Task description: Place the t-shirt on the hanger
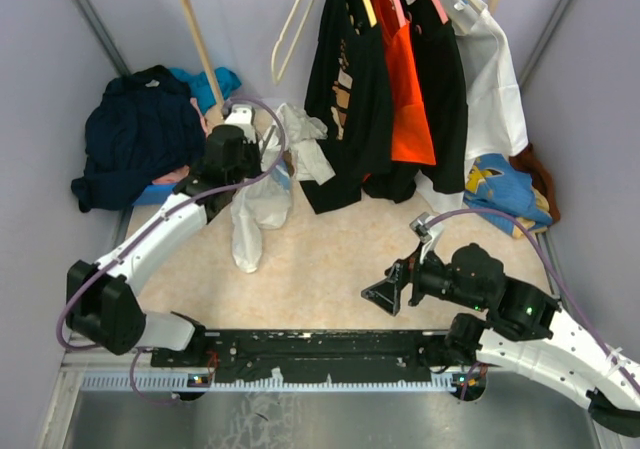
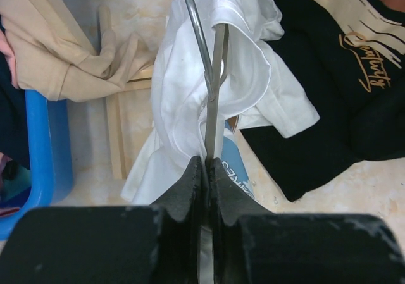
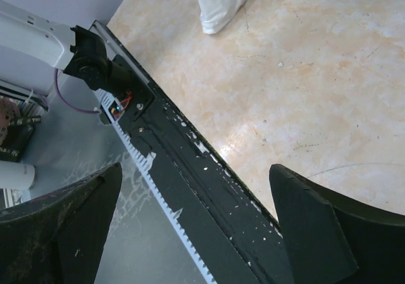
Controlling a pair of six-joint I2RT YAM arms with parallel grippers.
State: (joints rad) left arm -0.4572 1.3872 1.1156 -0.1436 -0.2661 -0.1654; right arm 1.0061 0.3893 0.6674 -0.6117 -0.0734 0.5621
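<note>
**A:** Where is the t-shirt (image 2: 180, 100)?

**B:** It is bunched over the hanger (image 2: 218, 62), directly ahead of the left gripper (image 2: 205, 165). White folds fall on both sides of the thin bar. A patch of blue print shows low down, just beside one finger.

**A:** And the left gripper itself?

**B:** Its two black fingers are pressed together on the hanger's pale, thin arm, which rises from between them. A silver wire meets that arm a little higher and runs on to the top edge of the wrist view. The cloth touches the bar above the fingertips. I cannot tell whether the fingers pinch fabric as well.

**A:** How does it look from above?

**B:** The shirt hangs off the end of the left arm, over the far left part of the table (image 1: 330, 249). Its lower end reaches down to the pale marbled surface and appears to touch it.

**A:** What lies around it?

**B:** A black garment with gold lettering (image 2: 354, 75) is just to the shirt's right. A beige garment (image 2: 63, 50) and a blue bin (image 2: 38, 151) are to its left.

**A:** And the right gripper (image 3: 196, 170)?

**B:** It is well apart from the shirt, near the table's front edge. Its fingers are spread wide with nothing between them, above the black base rail (image 3: 158, 132).
</note>
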